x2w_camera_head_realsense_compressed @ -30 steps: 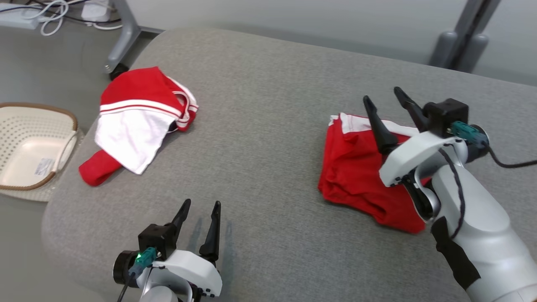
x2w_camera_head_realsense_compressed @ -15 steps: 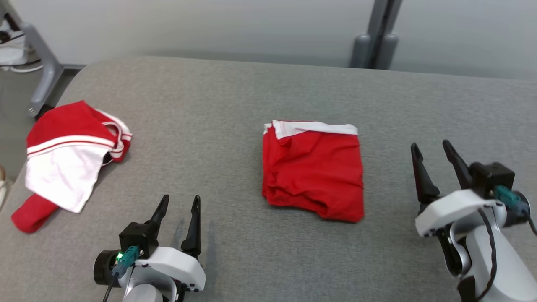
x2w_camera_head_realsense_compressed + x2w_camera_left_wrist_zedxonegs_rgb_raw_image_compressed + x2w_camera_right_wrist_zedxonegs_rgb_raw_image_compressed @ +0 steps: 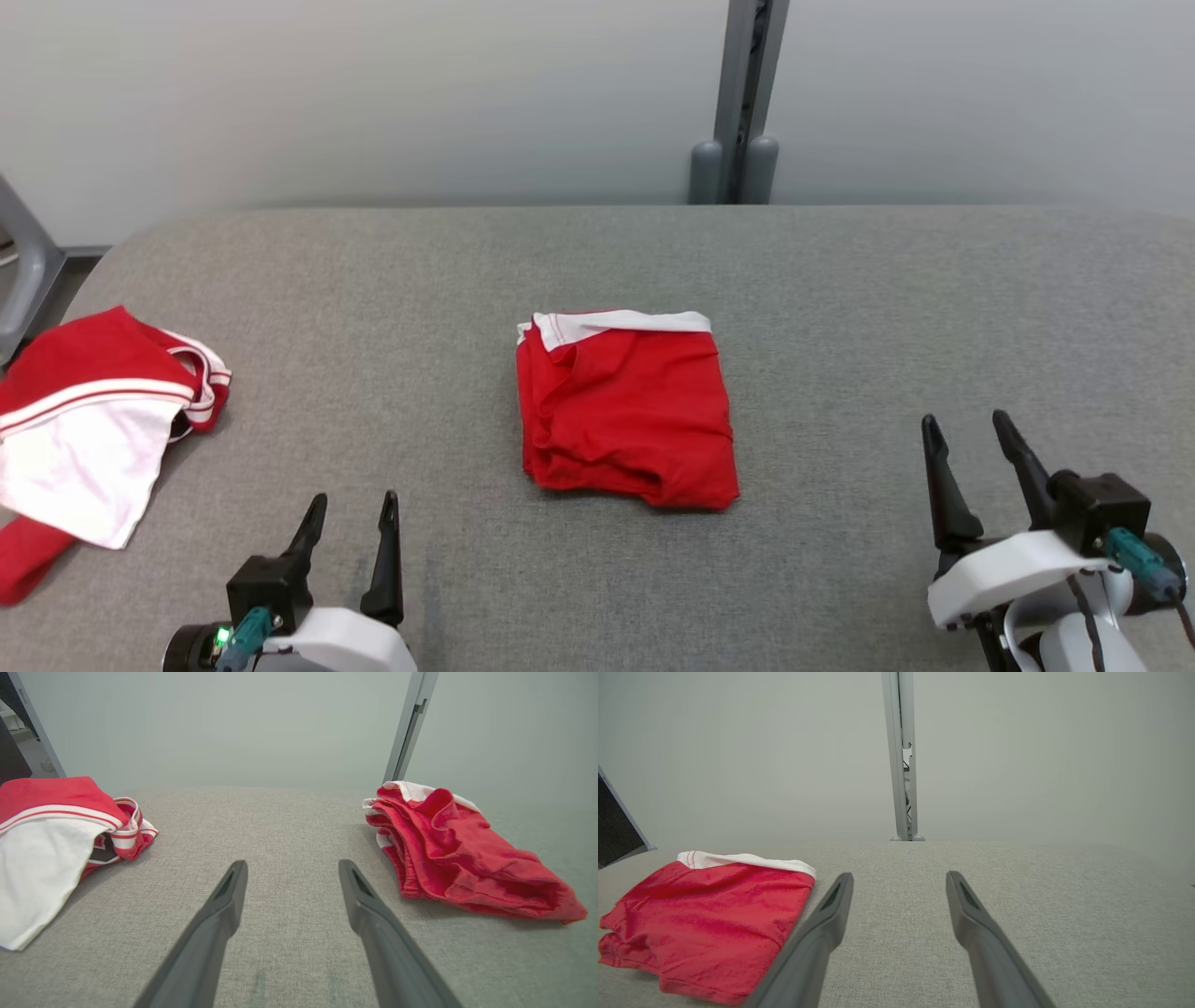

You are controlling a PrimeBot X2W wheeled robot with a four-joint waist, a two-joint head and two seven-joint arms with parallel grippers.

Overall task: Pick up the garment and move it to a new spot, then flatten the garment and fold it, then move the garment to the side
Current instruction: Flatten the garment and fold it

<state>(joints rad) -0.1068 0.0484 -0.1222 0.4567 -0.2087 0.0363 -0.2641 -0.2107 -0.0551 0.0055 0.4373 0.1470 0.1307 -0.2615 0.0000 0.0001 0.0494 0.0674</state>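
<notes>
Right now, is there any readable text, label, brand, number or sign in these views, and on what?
None can be read in any view.
folded red garment: no print or visible tag.
red and white garment: stripes only, no lettering.
grey padded surface: unmarked.
post: no sign or label.

2 garments, folded red garment (image 3: 627, 411), red-white garment (image 3: 89, 439), 2 tools, L tool (image 3: 353, 499), R tool (image 3: 964, 420)
</notes>
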